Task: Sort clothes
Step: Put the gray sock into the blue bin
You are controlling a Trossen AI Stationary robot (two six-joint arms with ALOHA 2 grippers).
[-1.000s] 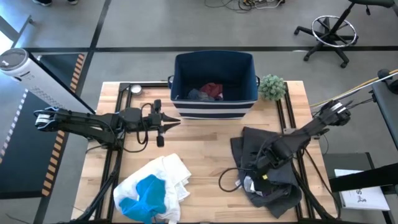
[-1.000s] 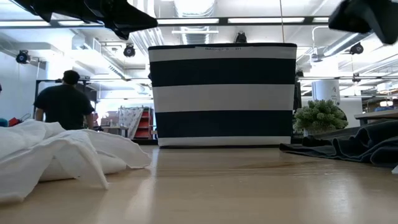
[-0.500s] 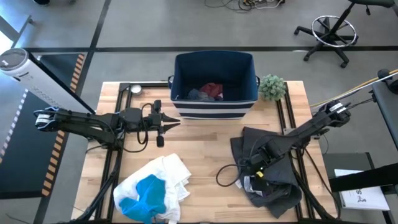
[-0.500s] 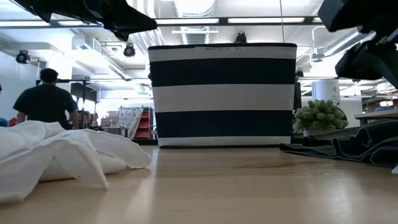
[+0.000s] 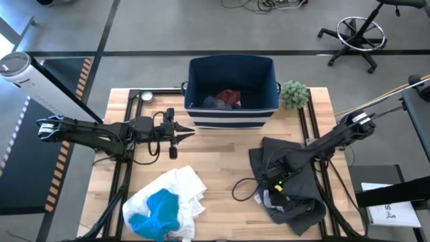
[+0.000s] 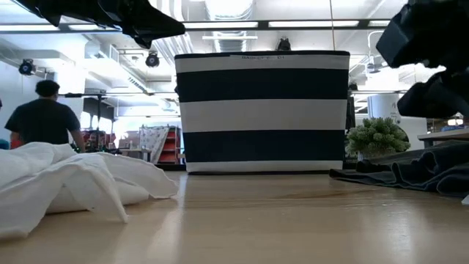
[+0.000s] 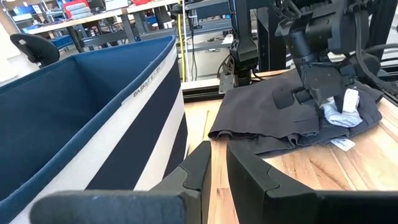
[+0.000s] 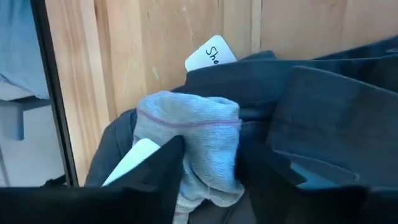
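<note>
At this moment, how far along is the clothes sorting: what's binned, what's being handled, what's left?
Done: red and grey pieces already lie in the striped bin. In hand: the right gripper is down on the dark grey garment, its fingers closing around a small grey piece. The left gripper hovers beside the bin, nearly shut and empty. Left: the dark grey garment, the white garment and the teal-blue piece on it.

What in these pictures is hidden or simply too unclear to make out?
- High view: the right gripper sits low over the dark grey garment; dark on dark, so its grip is unclear.
- Right wrist view: the small grey piece lies between the fingers; the white tag is half tucked under fabric, its writing cut off.
- Low view: the navy bin wall hides its contents.
</note>
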